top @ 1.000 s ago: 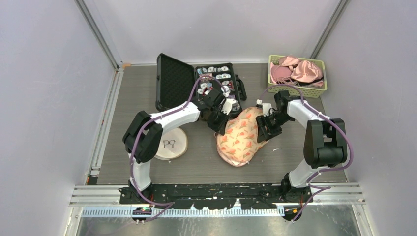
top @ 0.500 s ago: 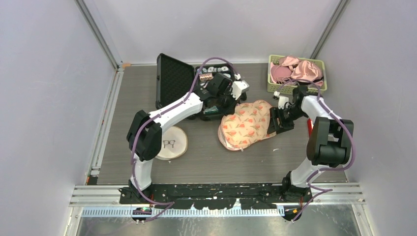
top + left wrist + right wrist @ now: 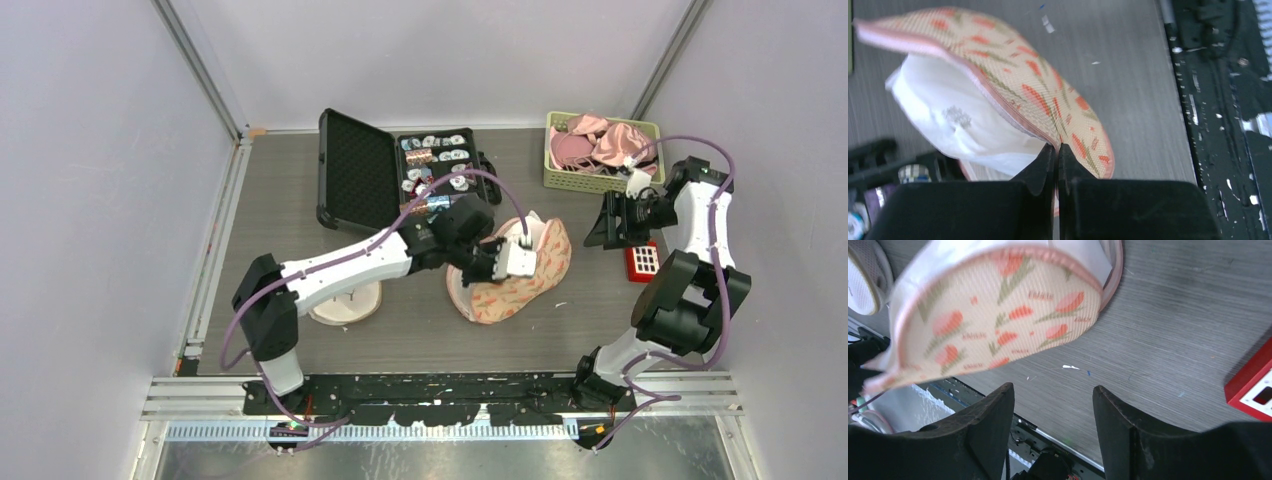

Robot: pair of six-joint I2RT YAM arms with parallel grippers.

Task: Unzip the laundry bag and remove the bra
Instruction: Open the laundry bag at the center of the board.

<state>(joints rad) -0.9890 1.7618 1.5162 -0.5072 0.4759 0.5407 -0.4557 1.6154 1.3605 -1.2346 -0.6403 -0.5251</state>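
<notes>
Left end effector (image 3: 1058, 150) clenched, tips pressed together on the pink rim of the laundry bag (image 3: 1048, 95). It pinches the upper flap & holds it tilted up off the lower half. In left wrist view the bag mouth gapes on the left. White bra (image 3: 958, 120) sits inside, part bulging from the opening, not clear of the bag. From above, bag lies mid-worktop (image 3: 420, 340), a bit right of centre, w/ left arm stretched across to it from near-left.

Right end effector (image 3: 1053, 390) released, fingers wide apart, nothing btwn them. It hangs over the worktop well right of the bag, no contact. Red box (image 3: 643, 260) lies just near of it, by the right edge. Far-right corner: green basket (image 3: 580, 180) w/ pink garments. Far-left of bag: open black case (image 3: 355, 165) w/ small items. Near-left of bag: round white disc (image 3: 340, 305), partly under left arm.
</notes>
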